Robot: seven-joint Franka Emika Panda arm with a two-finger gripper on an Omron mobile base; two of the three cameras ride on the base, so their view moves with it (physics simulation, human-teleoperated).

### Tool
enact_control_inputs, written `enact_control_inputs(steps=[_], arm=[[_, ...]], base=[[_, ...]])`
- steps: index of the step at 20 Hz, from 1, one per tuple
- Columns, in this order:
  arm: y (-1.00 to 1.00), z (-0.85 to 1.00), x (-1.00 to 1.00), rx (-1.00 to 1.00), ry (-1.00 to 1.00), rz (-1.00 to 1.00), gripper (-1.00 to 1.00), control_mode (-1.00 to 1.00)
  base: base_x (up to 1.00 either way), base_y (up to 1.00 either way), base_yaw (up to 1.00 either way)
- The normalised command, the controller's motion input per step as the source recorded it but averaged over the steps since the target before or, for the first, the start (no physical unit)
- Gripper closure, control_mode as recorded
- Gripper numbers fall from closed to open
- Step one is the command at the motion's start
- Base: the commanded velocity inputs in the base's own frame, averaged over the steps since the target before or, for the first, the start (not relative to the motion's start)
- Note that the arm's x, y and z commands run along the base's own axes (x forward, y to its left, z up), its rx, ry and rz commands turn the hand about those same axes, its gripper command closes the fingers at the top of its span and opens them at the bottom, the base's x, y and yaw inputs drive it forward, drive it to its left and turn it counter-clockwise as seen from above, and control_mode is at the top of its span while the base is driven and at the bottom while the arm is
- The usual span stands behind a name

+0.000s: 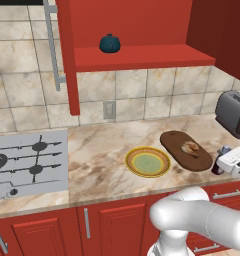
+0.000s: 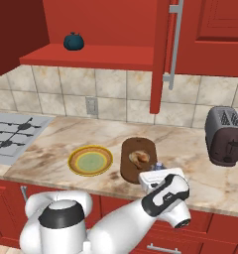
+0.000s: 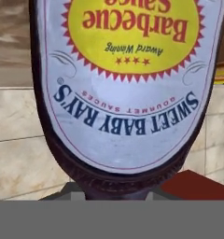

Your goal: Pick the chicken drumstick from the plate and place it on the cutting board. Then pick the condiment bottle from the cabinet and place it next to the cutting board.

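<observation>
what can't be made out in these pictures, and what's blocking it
- Gripper fingertips: hidden in the hand view behind the condiment bottle, which sits close against the lens.
- Bottle base and whether it touches the counter: in the right base view the bottle is mostly covered by the white hand; in the left base view only a small part shows.
- Toaster: cut off by the right edge in the left base view.

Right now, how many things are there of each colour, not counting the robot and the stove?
Brown: 3 - board, drumstick, bottle
Yellow: 1 - plate
Teal: 1 - pumpkin
Grey: 1 - toaster
Total: 6
</observation>
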Motion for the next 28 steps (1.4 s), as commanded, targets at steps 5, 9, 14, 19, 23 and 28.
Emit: enact_control_inputs(steps=[5, 9, 14, 19, 23, 28], arm=[[-0.14, -0.23, 0.26, 0.0, 0.0, 0.0, 1.0, -1.0], [-0.18, -0.23, 0.22, 0.0, 0.0, 0.0, 1.0, -1.0], [-0.17, -0.3, 0.07, -0.01, -0.03, 0.0, 1.0, -1.0], [-0.02, -0.43, -0.24, -0.08, -0.14, 0.0, 1.0, -1.0], [0.03, -0.35, -0.46, -0.1, -0.18, 0.0, 1.0, -1.0], [0.14, -0.25, -0.29, -0.1, -0.1, 0.0, 1.0, -1.0]], base=[[0.0, 0.0, 0.0], [0.0, 0.0, 0.0], [0.0, 0.0, 0.0], [0.0, 0.0, 0.0], [0.0, 0.0, 0.0], [0.0, 0.0, 0.0]])
